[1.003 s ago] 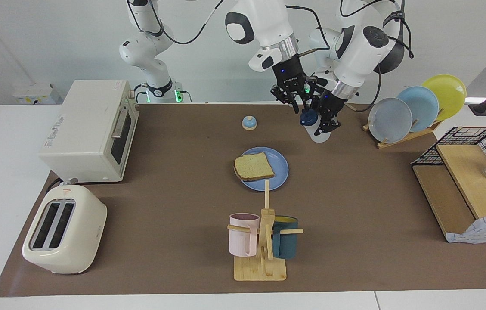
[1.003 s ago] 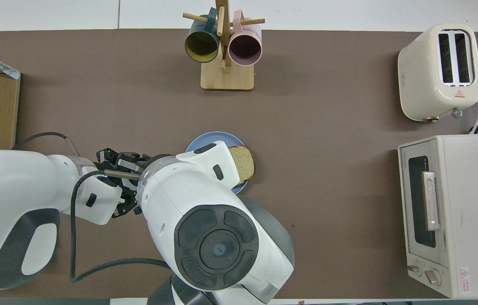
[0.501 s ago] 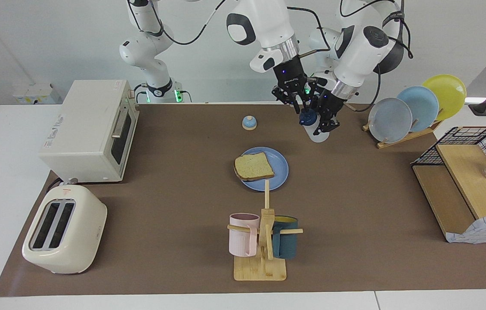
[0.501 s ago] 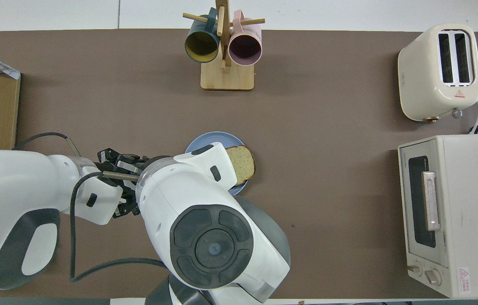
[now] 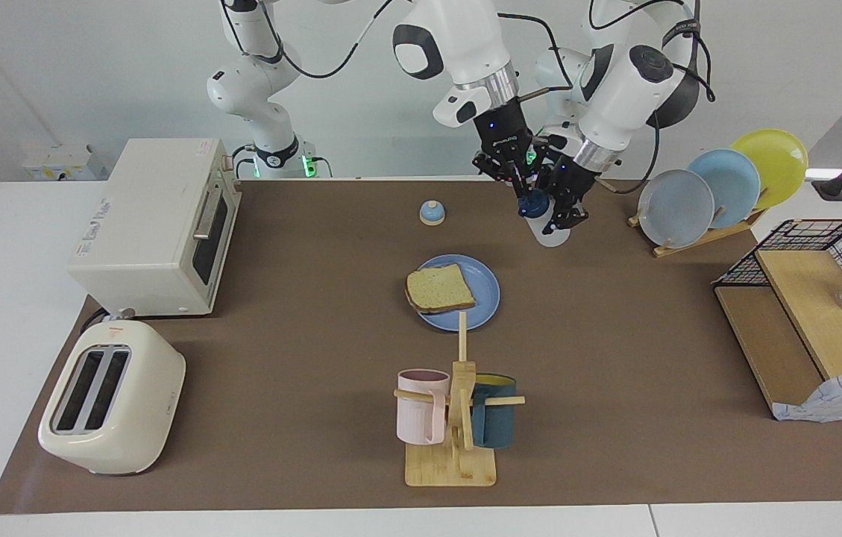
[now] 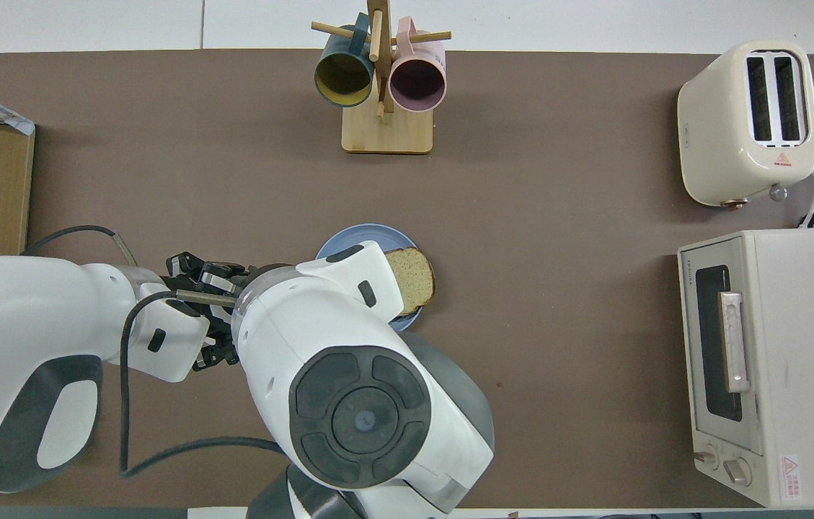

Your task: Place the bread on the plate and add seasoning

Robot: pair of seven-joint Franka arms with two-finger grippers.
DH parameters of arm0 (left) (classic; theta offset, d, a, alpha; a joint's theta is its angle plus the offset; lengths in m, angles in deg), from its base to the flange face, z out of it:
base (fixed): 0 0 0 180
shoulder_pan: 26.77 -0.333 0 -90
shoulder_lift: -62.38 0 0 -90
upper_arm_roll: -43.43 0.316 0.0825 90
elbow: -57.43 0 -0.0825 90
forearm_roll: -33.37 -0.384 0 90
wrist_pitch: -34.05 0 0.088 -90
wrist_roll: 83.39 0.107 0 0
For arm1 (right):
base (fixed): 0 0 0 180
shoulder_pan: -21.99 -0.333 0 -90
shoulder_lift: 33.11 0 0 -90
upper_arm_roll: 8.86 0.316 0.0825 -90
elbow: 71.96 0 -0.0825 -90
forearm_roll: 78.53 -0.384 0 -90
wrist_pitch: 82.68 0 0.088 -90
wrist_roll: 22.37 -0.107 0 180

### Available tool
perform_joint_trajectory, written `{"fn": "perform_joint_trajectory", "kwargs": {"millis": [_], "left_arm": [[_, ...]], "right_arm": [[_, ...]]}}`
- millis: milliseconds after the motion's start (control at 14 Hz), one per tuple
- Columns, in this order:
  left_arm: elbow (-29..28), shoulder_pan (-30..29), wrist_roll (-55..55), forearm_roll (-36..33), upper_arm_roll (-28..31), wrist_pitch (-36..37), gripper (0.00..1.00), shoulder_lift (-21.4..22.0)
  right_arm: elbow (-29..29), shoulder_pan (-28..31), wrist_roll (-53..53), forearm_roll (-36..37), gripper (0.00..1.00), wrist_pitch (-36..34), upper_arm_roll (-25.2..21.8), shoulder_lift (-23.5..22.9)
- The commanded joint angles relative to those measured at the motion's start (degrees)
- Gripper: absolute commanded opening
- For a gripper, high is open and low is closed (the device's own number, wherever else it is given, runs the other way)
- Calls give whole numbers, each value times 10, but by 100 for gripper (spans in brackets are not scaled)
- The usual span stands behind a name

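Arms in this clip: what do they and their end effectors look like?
Both are glossy white jointed arms with dark grey joint caps and loose black cables. Each wrist ends in a silver ring, then a black left end effector and right end effector; small green lights show.

The squarish slice of tan speckled toast point(image 5: 439, 289) lies on my round periwinkle-blue plate point(image 5: 484, 287) mid-desk. The small blue-domed bell point(image 5: 432, 212) sits nearer to me; the wooden mug rack point(image 5: 454, 440) stands farther, the cream toaster point(image 5: 112, 397) toward my right arm's end.
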Motion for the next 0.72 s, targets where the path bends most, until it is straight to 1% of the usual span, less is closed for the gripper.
{"fn": "perform_joint_trajectory", "kwargs": {"millis": [0,143,215,501,573,645], "left_arm": [[-14,11,-9,5,4,-11,0,17],[-15,11,-9,4,5,-11,0,17],[-15,11,-9,4,5,-10,0,17],[-15,10,-9,5,5,-9,0,17],[-15,11,-9,4,5,-6,0,17],[-15,11,-9,4,5,-4,0,17]], "right_arm": [[-9,8,-32,0,0,43,4,-6],[-8,11,-81,1,0,119,4,-19],[-4,13,-90,1,0,142,4,-23],[3,18,-116,1,0,154,4,-23],[5,17,-125,0,0,171,4,-23],[14,18,-145,1,0,202,4,-23]]}}
